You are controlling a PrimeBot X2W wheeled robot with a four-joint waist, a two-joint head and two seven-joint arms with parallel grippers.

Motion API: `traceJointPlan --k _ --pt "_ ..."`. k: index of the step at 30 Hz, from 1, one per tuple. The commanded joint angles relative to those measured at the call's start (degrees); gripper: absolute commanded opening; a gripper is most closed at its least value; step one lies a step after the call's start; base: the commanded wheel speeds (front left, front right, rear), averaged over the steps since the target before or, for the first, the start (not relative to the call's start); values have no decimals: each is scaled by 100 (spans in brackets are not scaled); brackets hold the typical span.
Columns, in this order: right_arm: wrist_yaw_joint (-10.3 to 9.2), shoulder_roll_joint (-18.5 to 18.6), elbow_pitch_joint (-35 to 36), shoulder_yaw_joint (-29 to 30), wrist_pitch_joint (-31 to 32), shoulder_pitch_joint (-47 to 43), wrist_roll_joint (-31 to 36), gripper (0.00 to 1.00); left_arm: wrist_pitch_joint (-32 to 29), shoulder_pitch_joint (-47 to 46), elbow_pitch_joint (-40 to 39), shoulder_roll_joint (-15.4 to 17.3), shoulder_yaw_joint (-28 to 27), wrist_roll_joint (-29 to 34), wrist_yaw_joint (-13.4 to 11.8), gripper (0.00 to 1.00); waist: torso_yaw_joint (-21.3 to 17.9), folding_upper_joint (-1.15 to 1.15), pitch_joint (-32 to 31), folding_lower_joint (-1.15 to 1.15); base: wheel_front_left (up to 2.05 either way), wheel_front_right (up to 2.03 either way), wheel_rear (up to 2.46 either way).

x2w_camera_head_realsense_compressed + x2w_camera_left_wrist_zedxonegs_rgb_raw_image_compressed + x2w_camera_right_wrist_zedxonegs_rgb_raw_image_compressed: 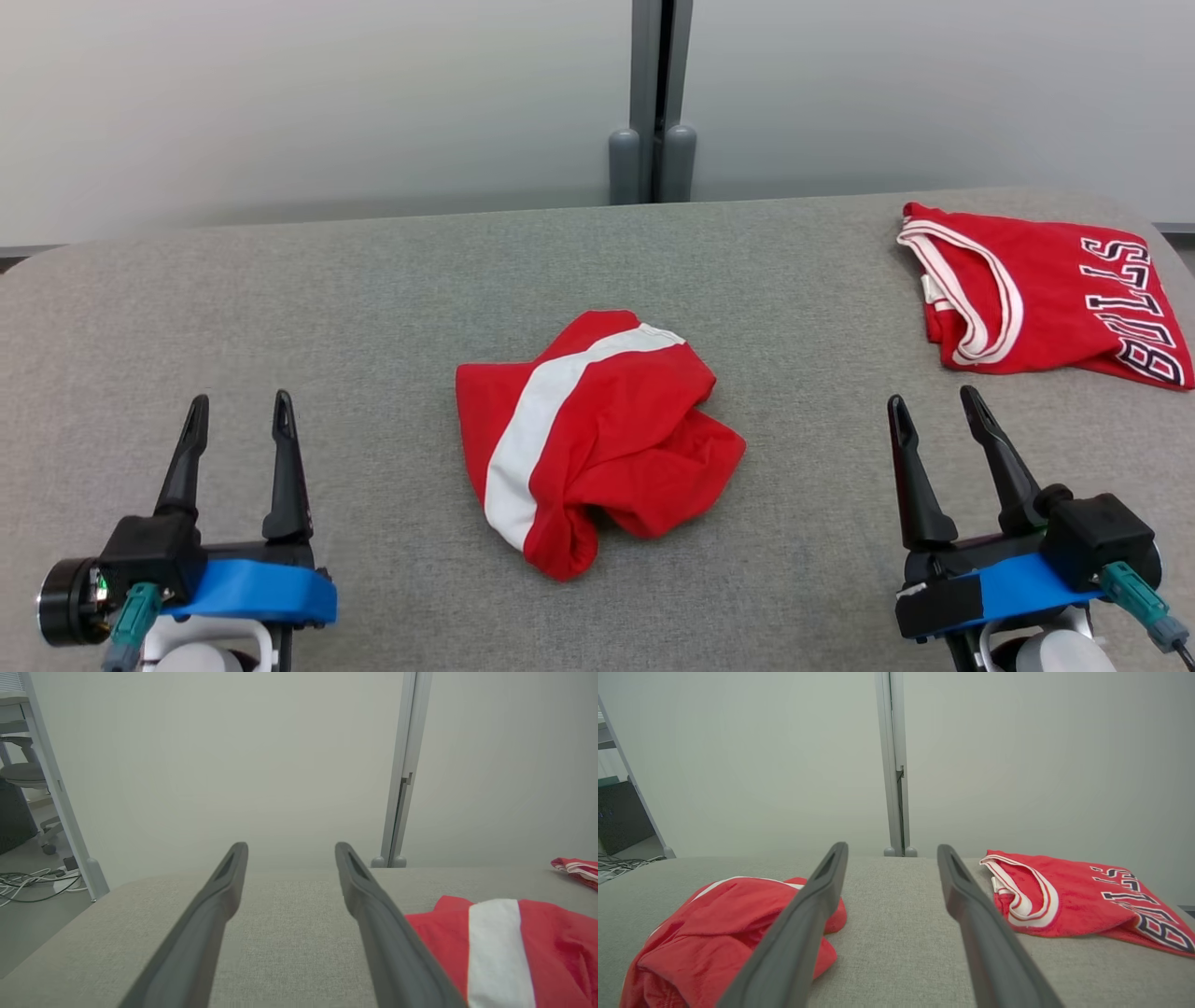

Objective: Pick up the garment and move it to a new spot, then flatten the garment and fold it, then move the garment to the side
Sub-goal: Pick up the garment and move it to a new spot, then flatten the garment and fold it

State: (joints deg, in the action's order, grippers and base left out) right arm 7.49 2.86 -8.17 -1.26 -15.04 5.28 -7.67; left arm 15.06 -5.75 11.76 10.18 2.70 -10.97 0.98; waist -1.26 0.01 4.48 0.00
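The garment (pixel 597 439) is a crumpled red piece with a broad white stripe, lying in a heap at the middle of the grey padded table (pixel 373 308). My left gripper (pixel 240 401) is open at the lower left, well clear of the heap and holding nothing. In the left wrist view its fingers (pixel 290 847) stand apart, with the garment (pixel 514 947) to their right. My right gripper (pixel 933 397) is open at the lower right, also holding nothing. In the right wrist view the gripper (pixel 892 846) points past the garment (pixel 714 933), which lies on its left.
A red jersey (pixel 1046 289) with white trim and dark lettering lies flat at the table's far right corner, seen too in the right wrist view (pixel 1069 896). A pale wall and a grey post (pixel 653 103) stand behind the table. Bare cloth surface surrounds the heap.
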Motion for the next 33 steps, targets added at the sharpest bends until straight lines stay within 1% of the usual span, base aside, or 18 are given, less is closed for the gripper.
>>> traceJointPlan --k 1,3,7,14,21,33 --pt "1 7 -27 24 -18 -85 -16 100 15 98 -51 -36 -65 82 66 100 43 -1 2 0 0 0 0" --pt "1 7 -55 31 -19 -130 -9 100 15 188 -70 -76 -130 168 146 100 74 -1 -9 0 0 0 0" --pt "1 7 -107 56 -19 -196 9 100 15 312 -61 -209 -246 298 227 100 123 -1 -69 0 0 0 0" --pt "1 7 -167 19 -19 -250 43 100 15 409 6 -340 -327 423 400 100 114 -1 -137 0 0 0 0" --pt "1 7 -205 4 -19 -286 59 100 15 428 14 -437 -406 549 484 100 92 -1 -178 0 0 0 0" --pt "1 7 -255 -8 -19 -244 44 100 15 343 83 -504 -486 659 584 100 76 -1 -153 0 0 0 0"
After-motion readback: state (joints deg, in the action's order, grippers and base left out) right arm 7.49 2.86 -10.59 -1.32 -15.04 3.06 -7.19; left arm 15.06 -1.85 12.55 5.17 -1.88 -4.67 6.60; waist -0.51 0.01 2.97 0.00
